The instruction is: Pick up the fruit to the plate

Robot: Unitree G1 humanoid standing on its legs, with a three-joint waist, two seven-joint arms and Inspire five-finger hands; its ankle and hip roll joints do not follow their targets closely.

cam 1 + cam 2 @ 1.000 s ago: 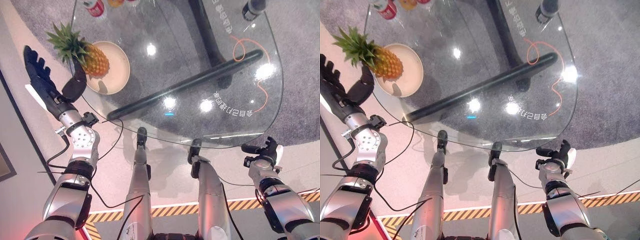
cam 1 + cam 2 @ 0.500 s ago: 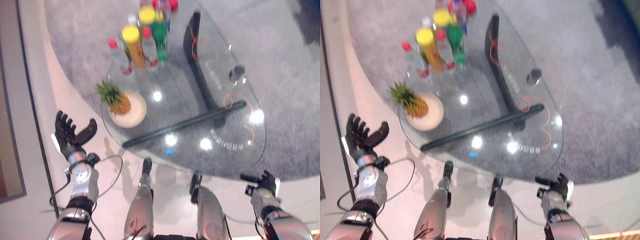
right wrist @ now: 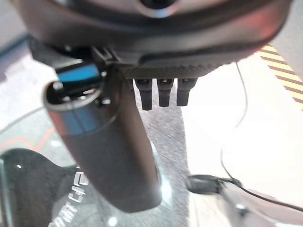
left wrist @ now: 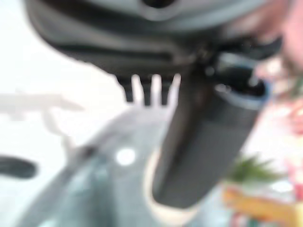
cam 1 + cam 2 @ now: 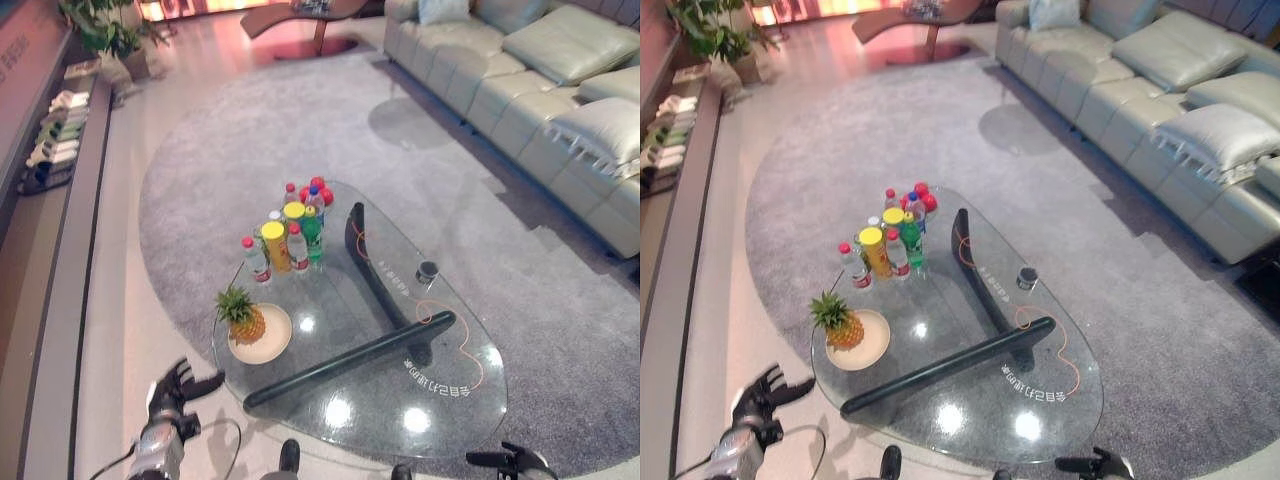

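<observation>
The view has swung up and back from the close look of a moment ago, so the whole glass bench [image 5: 440,400] shows on its grey rug [image 5: 200,150], sofa [image 5: 540,80] beyond. That's the camera moving; the pineapple [image 5: 243,318] stands on the plate [image 5: 270,345] as before, so the job looks done. Bottles [image 5: 290,235] cluster further back. The left hand [image 5: 178,385] has pulled back off the bench's near edge, fingers spread, holding nothing. The right hand [image 3: 161,92] hangs low, fingers straight, empty.
</observation>
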